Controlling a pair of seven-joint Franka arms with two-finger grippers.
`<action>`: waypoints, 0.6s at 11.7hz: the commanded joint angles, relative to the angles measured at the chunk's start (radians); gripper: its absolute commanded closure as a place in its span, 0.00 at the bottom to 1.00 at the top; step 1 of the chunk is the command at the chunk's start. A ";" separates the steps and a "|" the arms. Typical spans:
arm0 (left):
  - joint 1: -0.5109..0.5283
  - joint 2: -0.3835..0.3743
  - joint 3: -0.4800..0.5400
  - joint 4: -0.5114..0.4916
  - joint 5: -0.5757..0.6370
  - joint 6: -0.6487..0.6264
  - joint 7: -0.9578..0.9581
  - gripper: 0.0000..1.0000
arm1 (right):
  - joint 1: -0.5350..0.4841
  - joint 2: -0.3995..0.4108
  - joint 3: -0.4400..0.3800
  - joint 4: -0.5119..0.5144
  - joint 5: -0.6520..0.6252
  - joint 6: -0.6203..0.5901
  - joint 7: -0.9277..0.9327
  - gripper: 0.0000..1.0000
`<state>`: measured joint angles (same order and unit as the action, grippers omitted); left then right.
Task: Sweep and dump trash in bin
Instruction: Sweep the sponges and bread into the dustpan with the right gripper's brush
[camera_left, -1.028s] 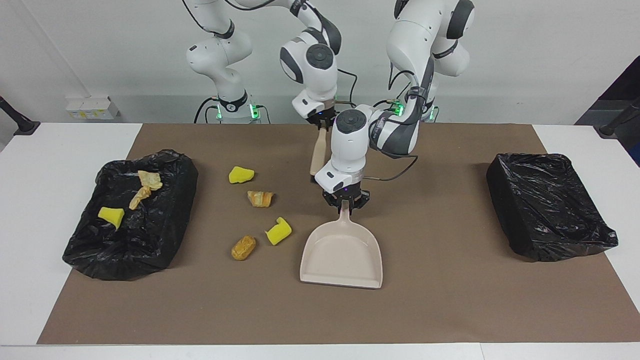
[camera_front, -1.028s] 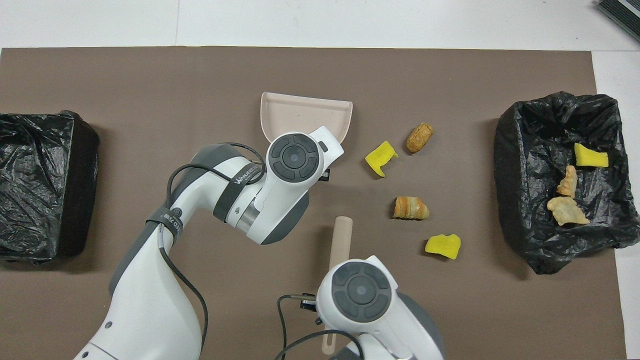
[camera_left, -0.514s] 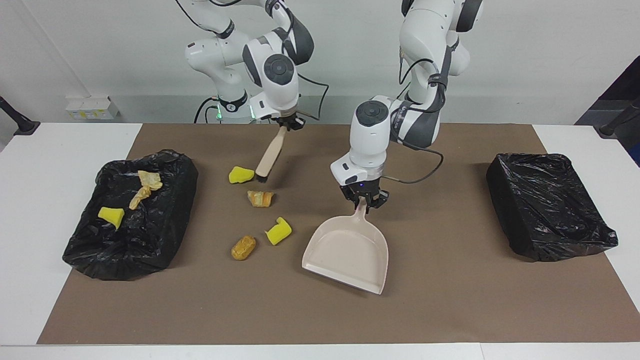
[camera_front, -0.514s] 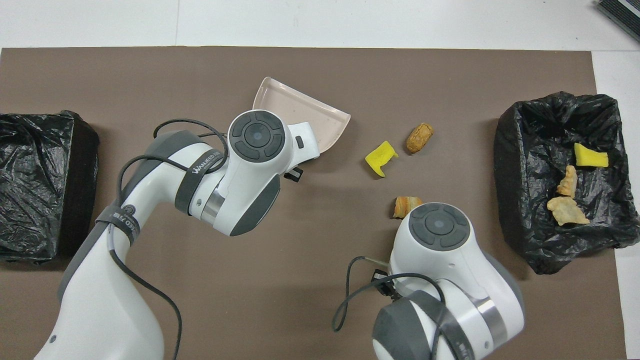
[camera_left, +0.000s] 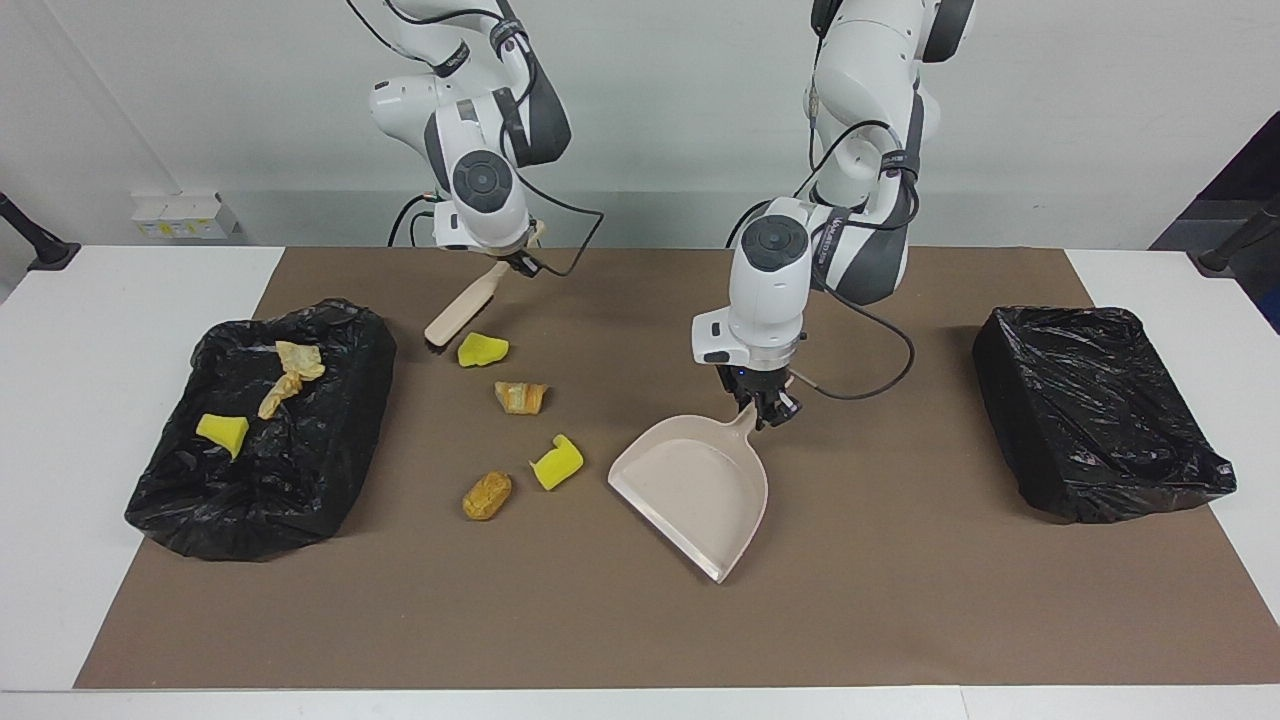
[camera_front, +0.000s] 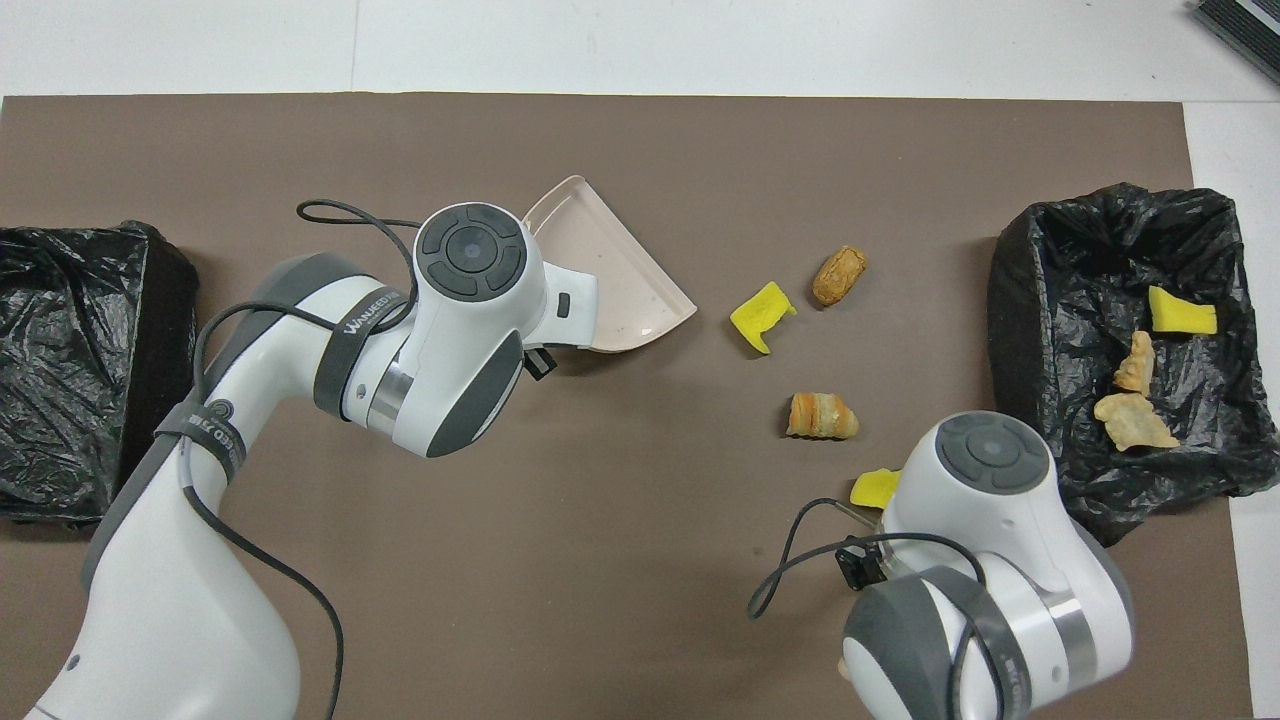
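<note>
On the brown mat lie two yellow sponge chunks (camera_left: 482, 349) (camera_left: 557, 463) and two tan pastry pieces (camera_left: 520, 396) (camera_left: 487, 495) of trash. My right gripper (camera_left: 515, 262) is shut on a beige brush (camera_left: 463, 307), whose head hangs low beside the sponge chunk nearest the robots, between it and the bin (camera_left: 335, 470). That bin holds three more pieces. My left gripper (camera_left: 760, 408) is shut on the handle of the beige dustpan (camera_left: 690, 490), whose mouth is angled toward the trash. In the overhead view the dustpan (camera_front: 615, 285) shows, but both grippers are hidden under their wrists.
A second black-lined bin (camera_left: 1095, 410) sits at the left arm's end of the table, with nothing visible in it. The brown mat (camera_left: 900, 600) covers most of the white table. Cables loop off both wrists.
The right gripper carried the brush toward the right arm's end, to beside the sponge chunk nearest the robots. The left gripper swung the dustpan round, turning its mouth toward the trash.
</note>
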<state>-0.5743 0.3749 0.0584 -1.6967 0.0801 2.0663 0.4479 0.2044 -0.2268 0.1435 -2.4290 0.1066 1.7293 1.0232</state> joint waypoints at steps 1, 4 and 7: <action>0.007 -0.059 -0.005 -0.092 0.015 0.033 0.229 1.00 | -0.010 -0.054 0.016 -0.131 -0.007 0.140 -0.028 1.00; 0.005 -0.096 -0.005 -0.188 0.015 0.156 0.429 1.00 | -0.014 0.044 0.015 -0.084 -0.007 0.311 -0.115 1.00; -0.004 -0.117 -0.005 -0.242 0.017 0.193 0.534 1.00 | -0.028 0.170 0.018 0.081 -0.005 0.349 -0.169 1.00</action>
<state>-0.5712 0.3130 0.0557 -1.8531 0.0805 2.2145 0.9266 0.1974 -0.1489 0.1518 -2.4700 0.1067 2.0800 0.8933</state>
